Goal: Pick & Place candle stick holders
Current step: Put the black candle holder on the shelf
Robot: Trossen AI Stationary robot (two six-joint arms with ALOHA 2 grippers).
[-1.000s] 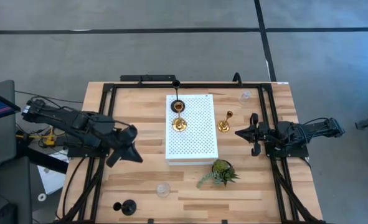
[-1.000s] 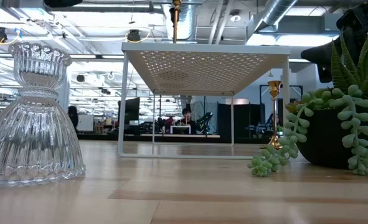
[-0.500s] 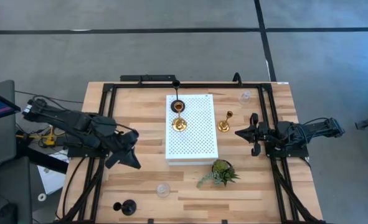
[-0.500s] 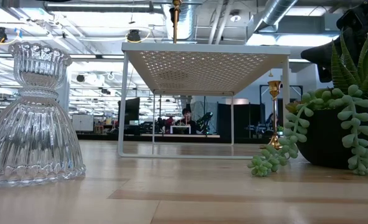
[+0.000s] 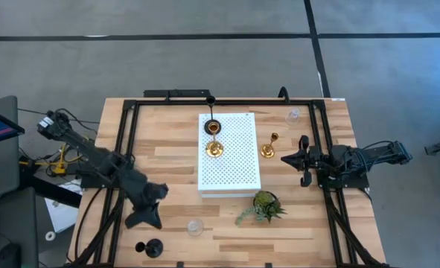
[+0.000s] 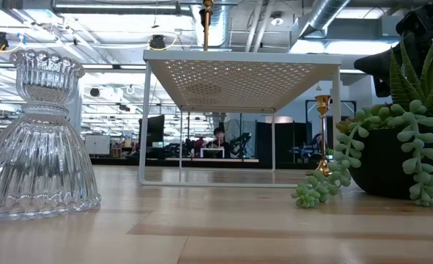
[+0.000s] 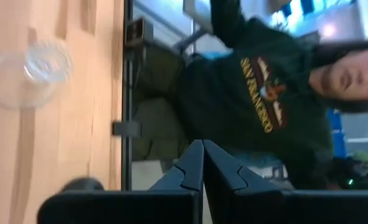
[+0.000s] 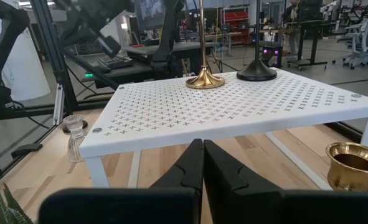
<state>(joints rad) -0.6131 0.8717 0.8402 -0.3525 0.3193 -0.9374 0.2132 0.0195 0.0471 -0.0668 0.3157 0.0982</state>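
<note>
A left gripper (image 5: 147, 217), fingers pressed together on nothing, hangs over the near-left corner of the wooden surface (image 5: 167, 149), behind a black holder (image 5: 152, 248) and left of a clear glass holder (image 5: 195, 226); a person in a dark sweatshirt (image 7: 258, 93) shows beyond the edge. On the white perforated board (image 5: 234, 164) at centre stand a second black holder (image 5: 211, 123) and a gold holder (image 5: 215, 149). Just right of the board stands another gold holder (image 5: 268, 149); a green plant (image 5: 264, 206) sits nearer, a second glass holder (image 5: 292, 115) at the far right. The right gripper (image 5: 303, 161), fingers together and empty, waits at the right. The reach for a near-left holder appears under way; next, the fingers must part and descend around one.
</note>
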